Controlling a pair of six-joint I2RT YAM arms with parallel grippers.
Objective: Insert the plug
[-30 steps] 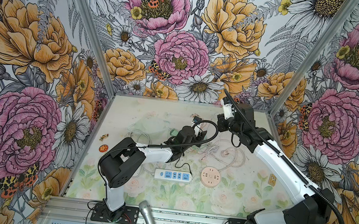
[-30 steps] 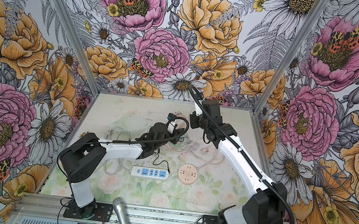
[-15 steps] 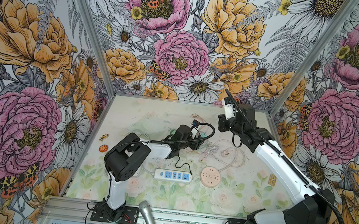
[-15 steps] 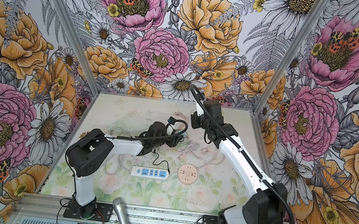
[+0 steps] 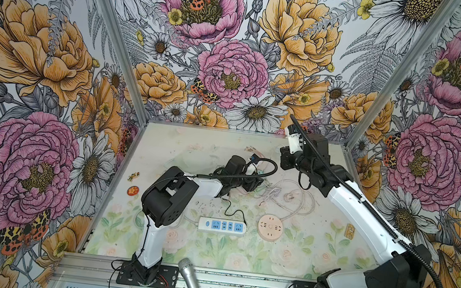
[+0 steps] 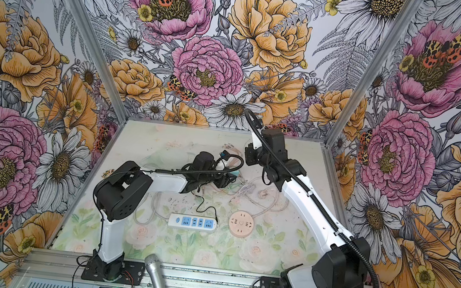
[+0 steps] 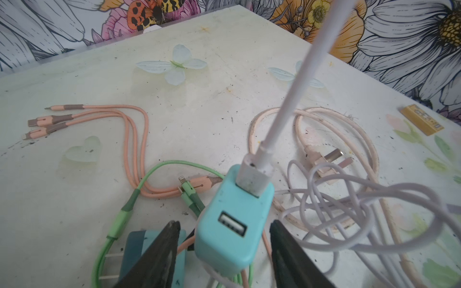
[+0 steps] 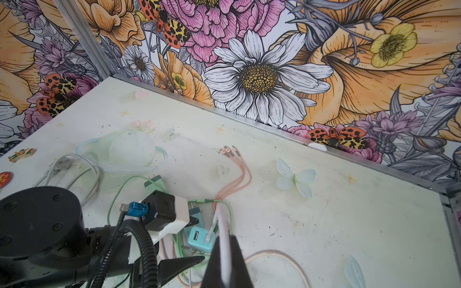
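no legible text anywhere, print on yellow block (image 7: 421, 119) too blurred, red badge (image 5: 133, 190) marks unreadable

socket (image 5: 270, 226) right of strip (image 5: 222, 226), cables (image 5: 292, 194) behind

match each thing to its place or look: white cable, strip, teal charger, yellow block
Things
1. white cable
2. strip
3. teal charger
4. yellow block

Place or look
A. inside the open left gripper
B. pinched in the shut right gripper
C. white with blue sockets
D. by the right edge of the table in a top view

Pairs: 1-B, 2-C, 3-A, 4-D
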